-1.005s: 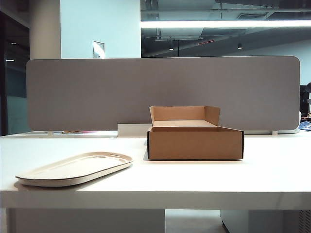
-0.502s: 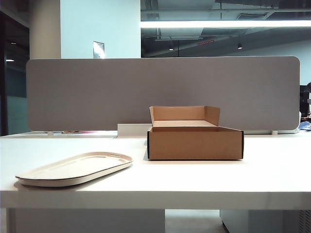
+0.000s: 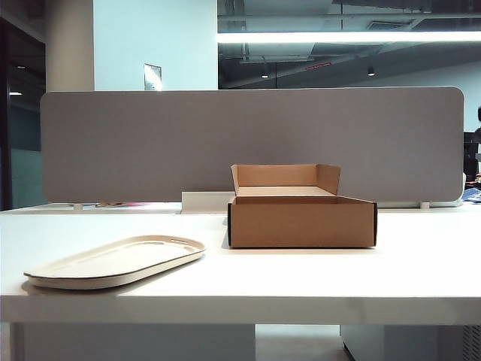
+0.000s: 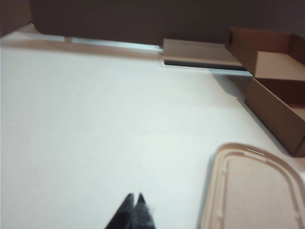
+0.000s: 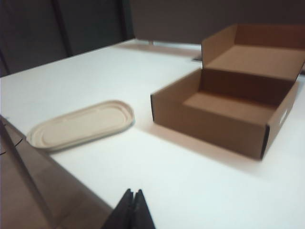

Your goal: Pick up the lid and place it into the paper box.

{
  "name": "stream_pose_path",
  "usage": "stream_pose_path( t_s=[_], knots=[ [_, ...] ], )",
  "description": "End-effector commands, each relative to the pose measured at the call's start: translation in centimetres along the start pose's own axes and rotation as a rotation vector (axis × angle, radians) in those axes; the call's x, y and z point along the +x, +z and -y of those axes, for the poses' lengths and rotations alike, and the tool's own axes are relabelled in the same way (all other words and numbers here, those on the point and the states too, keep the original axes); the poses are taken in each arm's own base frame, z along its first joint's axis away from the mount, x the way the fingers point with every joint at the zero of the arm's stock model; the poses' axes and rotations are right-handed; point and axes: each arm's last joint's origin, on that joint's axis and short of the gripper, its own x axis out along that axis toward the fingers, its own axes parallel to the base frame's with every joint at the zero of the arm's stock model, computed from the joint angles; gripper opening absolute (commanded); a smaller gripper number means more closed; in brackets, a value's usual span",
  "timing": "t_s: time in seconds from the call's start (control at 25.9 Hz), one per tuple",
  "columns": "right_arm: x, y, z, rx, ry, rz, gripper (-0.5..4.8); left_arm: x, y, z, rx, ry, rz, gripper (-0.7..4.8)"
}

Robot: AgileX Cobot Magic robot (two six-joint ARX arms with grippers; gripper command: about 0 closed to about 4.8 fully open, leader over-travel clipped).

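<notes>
The lid (image 3: 116, 259) is a flat cream oval with a raised rim, lying at the front left of the white table (image 3: 301, 278). The paper box (image 3: 302, 210), brown cardboard with upright back flaps, stands open and empty right of it, mid-table. Neither arm shows in the exterior view. In the left wrist view my left gripper (image 4: 135, 196) is shut and empty over bare table, with the lid (image 4: 255, 191) beside it and the box (image 4: 276, 90) farther off. My right gripper (image 5: 133, 192) is also shut and empty, well short of the lid (image 5: 81, 125) and box (image 5: 233, 95).
A grey partition panel (image 3: 252, 143) closes off the back of the table. A low white block (image 3: 207, 201) lies against it just behind and left of the box. The table's front edge runs below the lid.
Nothing on the table has moved in the exterior view; lid and box stay where they were.
</notes>
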Motion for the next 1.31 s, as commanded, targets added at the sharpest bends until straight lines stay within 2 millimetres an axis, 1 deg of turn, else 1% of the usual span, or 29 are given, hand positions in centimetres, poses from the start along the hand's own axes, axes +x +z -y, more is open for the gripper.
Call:
stream_pose_path(
  t_s=[0.04,0.12,0.19,0.35,0.39,0.46,0.54,0.7,0.73,0.77,0.81,0.85,0.93,1.04,1.12,1.28,1.31],
  knots=[
    [0.0,-0.6,0.0,0.029,-0.003,-0.040,-0.06,-0.2,0.3,0.1,-0.009,-0.023,-0.030,-0.06],
    [0.0,-0.6,0.0,0.028,-0.004,-0.039,-0.06,-0.5,0.9,0.2,-0.013,-0.028,-0.064,-0.06],
    [0.0,-0.6,0.0,0.028,-0.004,-0.039,-0.06,-1.0,2.1,0.4,-0.017,-0.030,-0.085,-0.06],
    [0.0,-0.6,0.0,0.028,-0.004,-0.039,-0.06,-1.0,5.5,0.9,-0.042,-0.095,-0.068,-0.06],
    [0.0,-0.6,0.0,0.028,-0.005,-0.039,-0.06,-0.6,6.8,1.0,-0.044,-0.098,-0.086,-0.06],
    [0.0,-0.6,0.0,0.027,-0.005,-0.039,-0.06,-0.1,7.9,1.0,-0.048,-0.096,-0.110,-0.06],
    [0.0,-0.6,0.0,0.028,-0.004,-0.039,-0.06,1.3,9.8,1.1,-0.053,-0.116,-0.159,-0.06],
    [0.0,-0.6,0.0,0.028,-0.004,-0.039,-0.06,3.4,11.2,1.1,-0.061,-0.156,-0.233,-0.06],
    [0.0,-0.6,0.0,0.028,-0.004,-0.039,-0.06,4.0,11.4,1.1,-0.066,-0.169,-0.254,-0.06],
    [0.0,-0.6,0.0,0.028,-0.004,-0.039,-0.06,5.3,11.7,1.1,-0.089,-0.207,-0.317,-0.05],
    [0.0,-0.6,0.0,0.028,-0.004,-0.039,-0.06,5.8,11.7,1.1,-0.100,-0.228,-0.346,-0.05],
    [0.0,-0.6,0.0,0.028,-0.004,-0.039,-0.06,6.7,11.8,1.2,-0.150,-0.279,-0.414,-0.05],
    [0.0,-0.6,0.0,0.028,-0.004,-0.039,-0.06,7.2,11.7,1.3,-0.231,-0.303,-0.479,-0.04],
    [0.0,-0.6,0.0,0.028,-0.004,-0.039,-0.06,7.6,11.2,1.2,-0.384,-0.255,-0.561,-0.02],
    [0.0,-0.6,0.0,0.028,-0.004,-0.039,-0.06,7.5,11.0,1.2,-0.394,-0.245,-0.582,-0.02],
    [0.0,-0.6,0.0,0.028,-0.005,-0.039,-0.06,6.9,10.1,1.2,-0.528,-0.180,-0.713,-0.02],
    [0.0,-0.6,0.0,0.028,-0.005,-0.039,-0.06,6.6,9.5,1.3,-0.565,-0.158,-0.771,-0.02]
  ],
)
